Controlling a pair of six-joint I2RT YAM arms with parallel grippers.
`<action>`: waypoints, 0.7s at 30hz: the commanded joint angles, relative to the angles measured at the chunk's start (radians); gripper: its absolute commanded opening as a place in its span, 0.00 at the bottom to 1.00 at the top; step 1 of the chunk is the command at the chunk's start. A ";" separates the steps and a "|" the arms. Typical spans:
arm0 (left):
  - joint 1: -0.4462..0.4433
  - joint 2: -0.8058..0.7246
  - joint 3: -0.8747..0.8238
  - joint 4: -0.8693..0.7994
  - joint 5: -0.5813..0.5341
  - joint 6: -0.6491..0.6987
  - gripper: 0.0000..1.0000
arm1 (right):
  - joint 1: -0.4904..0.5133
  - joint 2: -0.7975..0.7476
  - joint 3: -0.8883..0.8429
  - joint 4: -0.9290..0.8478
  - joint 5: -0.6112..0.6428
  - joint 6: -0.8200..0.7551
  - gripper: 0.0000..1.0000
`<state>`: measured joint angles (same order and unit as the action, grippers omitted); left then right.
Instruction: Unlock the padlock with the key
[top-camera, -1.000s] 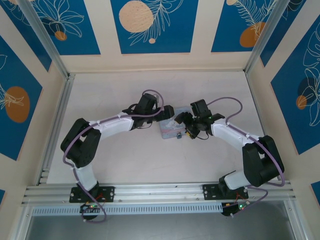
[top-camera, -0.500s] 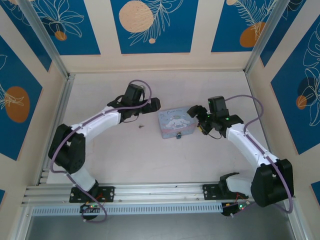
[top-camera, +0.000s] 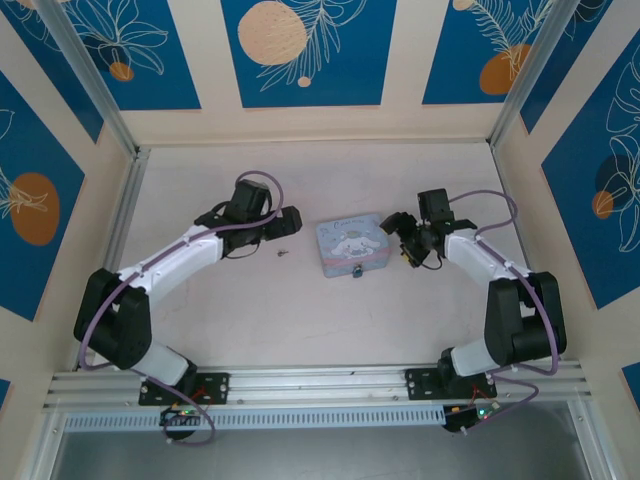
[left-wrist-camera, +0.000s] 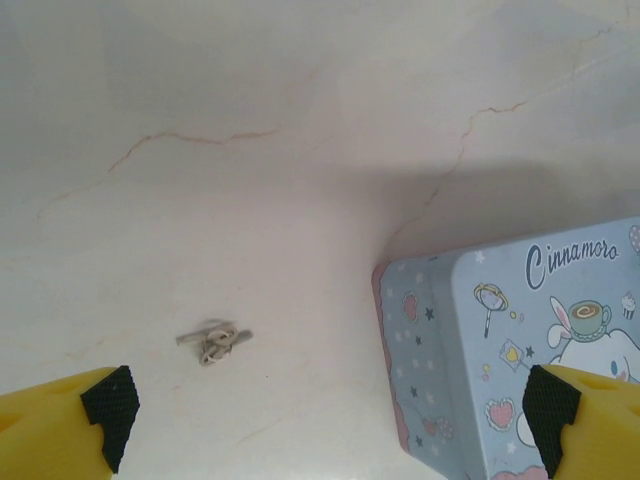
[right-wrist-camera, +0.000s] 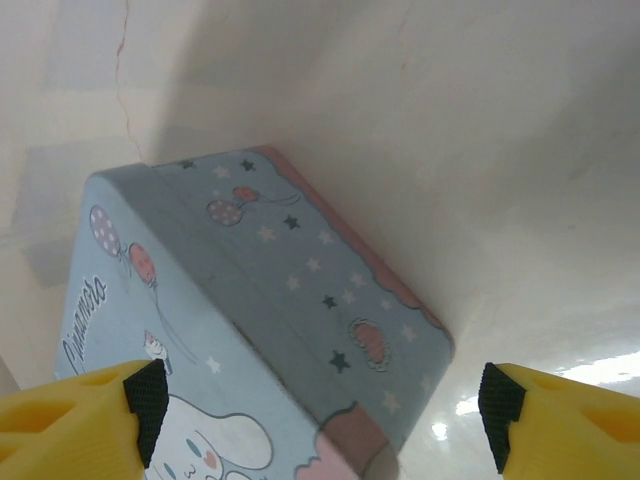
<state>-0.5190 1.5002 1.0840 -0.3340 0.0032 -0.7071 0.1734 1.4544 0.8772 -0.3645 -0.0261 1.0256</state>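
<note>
Top view: the left pincer (top-camera: 292, 222) stands with its jaws apart and empty. The tiny, thin dark metal key (top-camera: 282, 252) lies flat on the pale table (top-camera: 250, 310), just beside its tips. The right pincer (top-camera: 398, 238), likewise spread and empty, sits just beside the pale blue rectangular tin box (top-camera: 350, 240). The tiny dark metal padlock (top-camera: 356, 272) sits at the tin's near edge, near this pincer. Left wrist view: the key lies ahead of the tips, nearer one finger, with the tin by the other. Right wrist view: the tin's corner lies ahead between the spread fingers. Risk, as judged: the flat key may skid away from the pinch, and a wide jaw may knock the tin, shifting the padlock.
</note>
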 joint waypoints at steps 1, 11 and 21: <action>0.019 -0.038 -0.015 -0.051 0.029 -0.085 1.00 | 0.045 0.008 0.035 0.034 -0.017 -0.006 0.84; 0.033 -0.017 -0.039 -0.064 0.088 -0.252 1.00 | 0.139 -0.014 -0.004 0.058 -0.010 0.048 0.83; 0.033 0.034 0.009 -0.153 0.064 -0.365 1.00 | 0.153 -0.131 -0.010 -0.053 0.061 0.056 0.99</action>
<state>-0.4992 1.5043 1.0576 -0.4084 0.0738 -0.9997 0.3210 1.3987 0.8742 -0.3477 -0.0044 1.0775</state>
